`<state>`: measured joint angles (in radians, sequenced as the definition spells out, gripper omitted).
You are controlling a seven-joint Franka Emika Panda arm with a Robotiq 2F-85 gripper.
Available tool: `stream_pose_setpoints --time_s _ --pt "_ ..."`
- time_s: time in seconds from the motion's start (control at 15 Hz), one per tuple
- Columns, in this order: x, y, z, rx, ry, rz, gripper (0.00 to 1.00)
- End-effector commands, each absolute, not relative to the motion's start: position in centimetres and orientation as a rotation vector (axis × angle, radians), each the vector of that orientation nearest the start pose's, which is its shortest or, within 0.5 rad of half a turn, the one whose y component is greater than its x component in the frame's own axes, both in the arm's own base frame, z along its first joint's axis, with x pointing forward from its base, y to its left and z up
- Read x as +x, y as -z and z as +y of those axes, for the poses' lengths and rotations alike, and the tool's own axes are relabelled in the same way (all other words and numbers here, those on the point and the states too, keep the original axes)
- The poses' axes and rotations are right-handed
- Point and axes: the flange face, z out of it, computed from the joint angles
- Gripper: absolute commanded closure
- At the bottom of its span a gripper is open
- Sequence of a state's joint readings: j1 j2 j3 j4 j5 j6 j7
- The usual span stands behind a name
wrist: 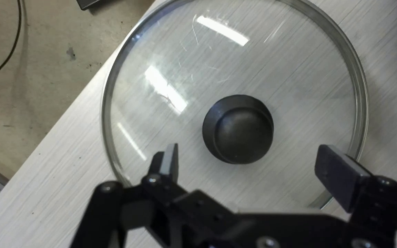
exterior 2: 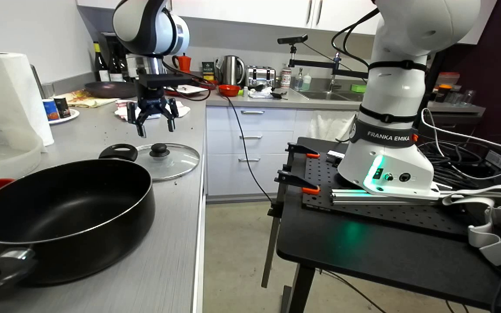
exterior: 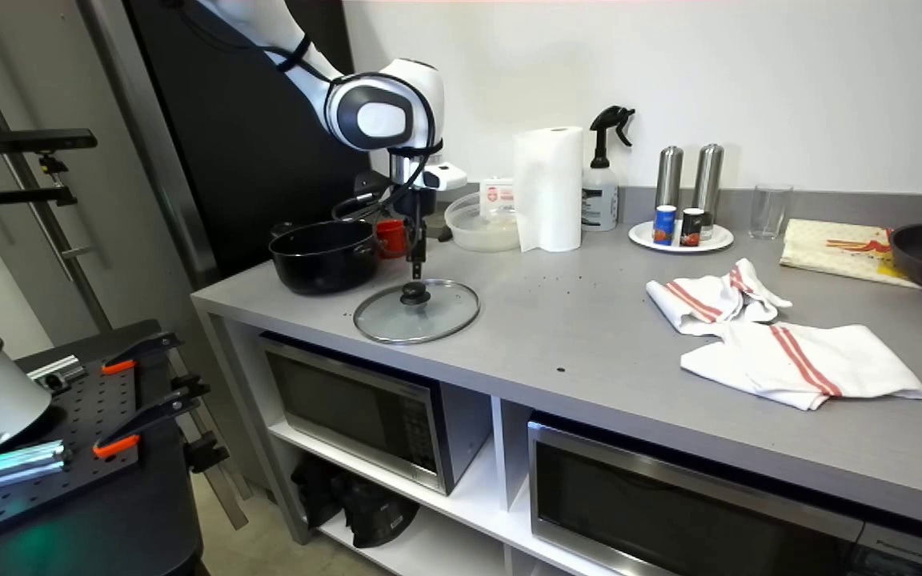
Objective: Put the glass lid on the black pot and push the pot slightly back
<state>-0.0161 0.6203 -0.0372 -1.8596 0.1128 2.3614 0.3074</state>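
- Glass lid (exterior: 437,316) lies flat on the bench (exterior: 589,328), near its edge, just beside the black pot (exterior: 325,272).
- The gripper (exterior 2: 156,129) hangs spread wide above the dark knob (wrist: 241,132), holding nothing.
- I'd expect stiff, fairly light glass, slick and breakable; best pinch that knob by its sides and lift level.

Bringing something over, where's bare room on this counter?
Bare save for specks: the counter between the glass lid and striped cloths. Crowded: around the black pot, red container and clear tub; above the lid hangs the gripper.
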Motion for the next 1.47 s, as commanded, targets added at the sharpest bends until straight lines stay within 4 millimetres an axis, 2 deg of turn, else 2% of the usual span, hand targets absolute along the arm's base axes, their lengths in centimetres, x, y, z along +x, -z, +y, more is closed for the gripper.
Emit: stream_pose_setpoints --time_s 0.0,0.4,0.93,1.0,1.07,1.4 --pt "63.7 -15.8 -2.9 -3.014 -0.21 0.724 0.0" --pt "63.4 -13.6 -2.6 -2.994 -0.256 0.74 0.0" --pt "64.1 -12.8 -2.8 -2.981 -0.26 0.76 0.0" --pt "64.1 -12.7 -2.8 -2.98 -0.261 0.76 0.25" --pt "64.1 -12.7 -2.9 -2.979 -0.261 0.76 0.26" --pt "64.3 -12.9 -3.2 -2.97 -0.257 0.771 0.62"
